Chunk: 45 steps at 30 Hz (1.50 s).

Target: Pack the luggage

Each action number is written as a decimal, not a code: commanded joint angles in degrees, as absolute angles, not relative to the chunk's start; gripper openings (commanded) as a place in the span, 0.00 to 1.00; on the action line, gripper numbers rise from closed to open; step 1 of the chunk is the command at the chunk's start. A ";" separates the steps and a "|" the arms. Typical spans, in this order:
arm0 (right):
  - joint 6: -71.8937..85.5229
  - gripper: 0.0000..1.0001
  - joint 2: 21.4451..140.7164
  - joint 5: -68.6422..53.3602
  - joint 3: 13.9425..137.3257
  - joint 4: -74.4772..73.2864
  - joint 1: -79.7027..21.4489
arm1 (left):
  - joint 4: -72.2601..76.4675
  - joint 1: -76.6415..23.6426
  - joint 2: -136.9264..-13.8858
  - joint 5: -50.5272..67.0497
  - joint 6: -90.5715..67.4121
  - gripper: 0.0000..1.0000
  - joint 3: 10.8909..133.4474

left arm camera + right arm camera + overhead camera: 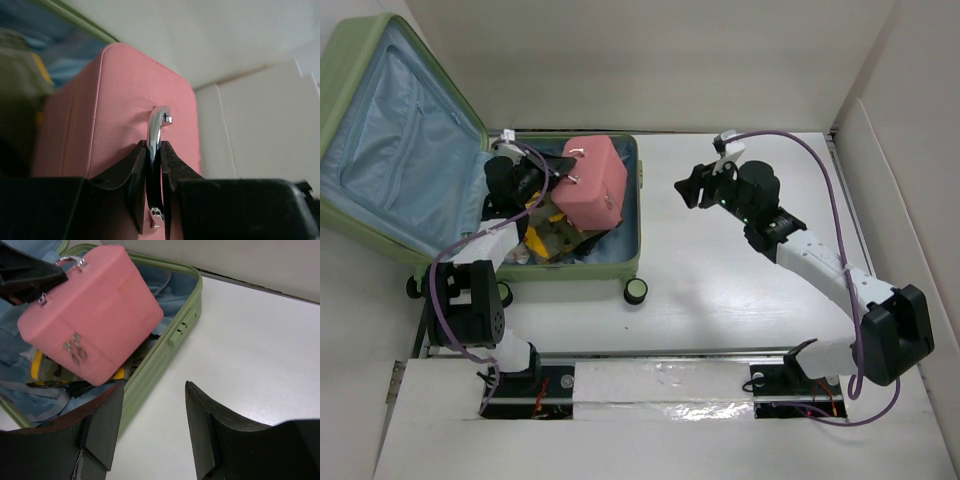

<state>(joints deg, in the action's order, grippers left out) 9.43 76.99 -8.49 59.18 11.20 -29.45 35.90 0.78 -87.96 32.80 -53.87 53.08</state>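
While the open luggage sits by the far left corner of the table, the left gripper pinches the silver handle of the pink box above it; the right gripper is partly open.

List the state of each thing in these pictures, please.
Large pale green hard-shell suitcase: open, lid leaning back, partly packed.
Small pink box with silver handle: closed, tilted, held over the suitcase.
Left pincer: shut on the box's handle.
Right pincer: open, empty, over the white table.

Overhead and 2 close wrist cameras share luggage.
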 commanded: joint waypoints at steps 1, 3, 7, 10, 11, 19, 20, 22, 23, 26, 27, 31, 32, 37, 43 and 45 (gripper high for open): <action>9.23 0.58 77.69 -9.14 60.64 14.41 -30.50 | 26.33 4.65 -85.95 23.41 -46.78 0.00 52.82; 9.32 0.58 77.87 -9.14 60.73 14.41 -31.03 | 22.35 5.88 -86.04 20.76 -44.57 0.01 53.52; 9.40 0.58 78.75 -9.23 61.17 14.59 -31.55 | 10.14 6.42 -85.00 10.76 -38.77 0.13 56.51; 9.41 0.58 79.72 -9.40 61.87 14.59 -32.60 | 3.46 6.42 -83.94 4.60 -34.46 0.28 58.35; 9.40 0.58 80.06 -9.40 62.05 14.50 -32.61 | 1.86 6.42 -83.59 2.92 -32.45 0.35 59.06; 9.58 0.51 79.63 -9.58 62.49 14.33 -33.22 | -2.35 6.42 -66.14 -6.92 -29.54 0.64 57.92; 9.41 0.45 79.54 -9.67 62.40 14.15 -33.74 | -3.42 6.42 -64.27 -8.34 -28.84 0.63 59.05; 9.14 0.11 79.37 -9.32 62.23 13.89 -33.75 | -6.40 6.42 -57.96 -12.89 -28.22 0.53 60.03; 8.97 0.02 79.37 -9.23 62.23 13.63 -33.75 | -7.29 6.42 -56.09 -14.57 -27.95 0.48 60.55; 8.61 0.00 79.54 -9.93 61.79 13.45 -32.70 | -11.41 6.42 -48.18 -23.18 -28.30 0.03 60.30; 8.70 0.00 79.63 -11.58 61.70 13.36 -31.74 | -12.90 6.42 -46.51 -26.25 -29.43 0.00 60.29; 8.44 0.05 79.89 -23.27 62.93 10.64 -28.04 | -17.91 6.42 -41.75 -42.06 -30.24 0.00 58.45; 8.35 0.07 79.54 -25.03 62.76 10.63 -27.52 | -19.50 6.42 -42.62 -44.62 -30.06 0.00 59.06; 7.56 0.33 78.22 -23.56 61.00 10.37 -25.40 | -31.62 7.03 -52.63 -53.52 -33.04 0.24 64.33; 7.38 0.46 81.11 -26.36 61.61 10.20 -24.87 | -35.86 15.29 -56.77 -54.40 -30.41 0.56 69.08; 7.38 0.47 82.00 -26.89 61.87 10.11 -24.35 | -34.46 15.29 -56.95 -56.15 -28.75 0.62 68.64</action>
<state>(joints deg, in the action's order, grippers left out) 8.16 80.86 -24.18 59.96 9.43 -24.97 -31.31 14.72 -58.76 -48.58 -29.91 65.14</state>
